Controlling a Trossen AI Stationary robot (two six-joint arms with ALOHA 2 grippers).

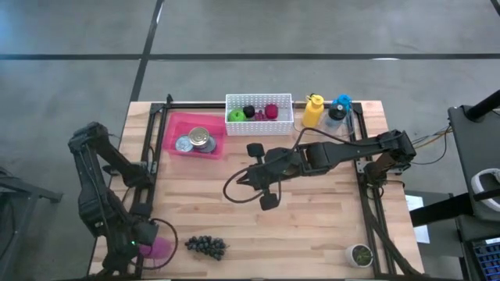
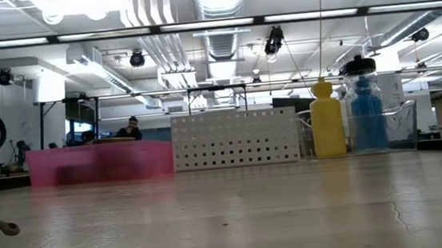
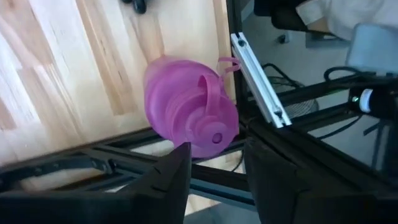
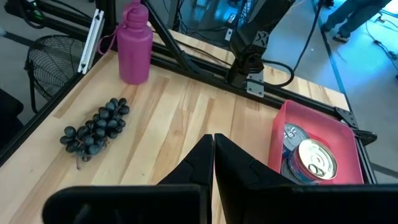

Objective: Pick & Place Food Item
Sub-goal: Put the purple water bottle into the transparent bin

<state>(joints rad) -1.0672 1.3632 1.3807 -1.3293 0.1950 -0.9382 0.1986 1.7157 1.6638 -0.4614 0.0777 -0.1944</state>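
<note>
Pale, plank-jointed wooden tabletop edged by a black metal frame, set on a grey floor crossed by dark lines. Far edge, left to right: pink rectangular plastic tray holding silver round tins; white perforated plastic basket with a green, a dark and a red-pink item inside; yellow plastic bottle; black-capped clear bottle. Near edge: dark purple bunch of grapes, lying loose left of centre; small round pot with green contents at the near right corner. Magenta plastic water bottle with loop lid, upright at the near left corner just beside the grapes. Left gripper poised over that bottle's cap, jaws parted and released, gripping nothing. Right gripper extended over the tabletop centre, jaws clenched together, empty. Room beyond, seen from the low view: open workspace with exposed ceiling ducts, strip lights and a person seated in the distance.
</note>
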